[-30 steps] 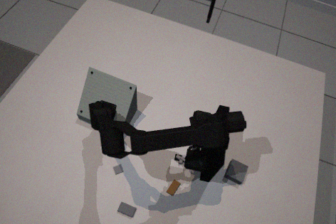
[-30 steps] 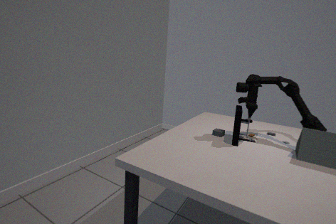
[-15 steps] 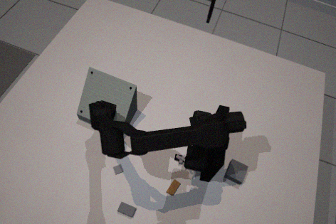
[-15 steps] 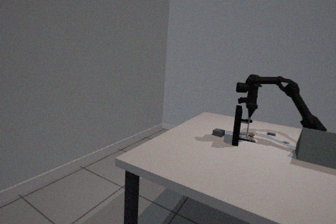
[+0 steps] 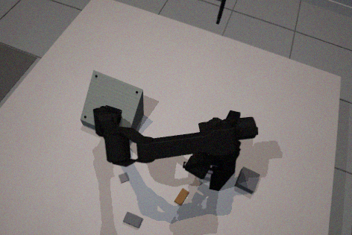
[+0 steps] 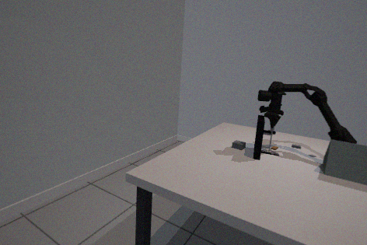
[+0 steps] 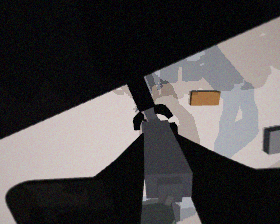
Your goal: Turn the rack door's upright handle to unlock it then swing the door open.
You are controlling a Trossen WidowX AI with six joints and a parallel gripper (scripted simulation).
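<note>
The grey upright handle [image 7: 166, 157] [image 6: 270, 138] stands between the fingers of my gripper [image 7: 158, 139] [image 6: 272, 126]. The gripper is shut on it from above. A black arm joins the handle to a large dark upright panel [image 7: 81, 55], which fills the top of the wrist view, its lower edge slanting across. In the exterior view the dark upright structure [image 6: 258, 137] shows nearly edge-on beside the handle. Door and frame cannot be told apart, nor how far the handle is turned. In the top view the arm hides most of the handle.
A grey-green box [image 5: 112, 92] [image 6: 346, 162] stands by the arm's base. A dark grey block [image 5: 247, 180] [image 6: 238, 145] lies beside the rack. An orange block [image 5: 181, 196] [image 7: 205, 98] and two small grey blocks [image 5: 133, 219] [image 5: 124, 177] lie on the table [image 5: 209, 68].
</note>
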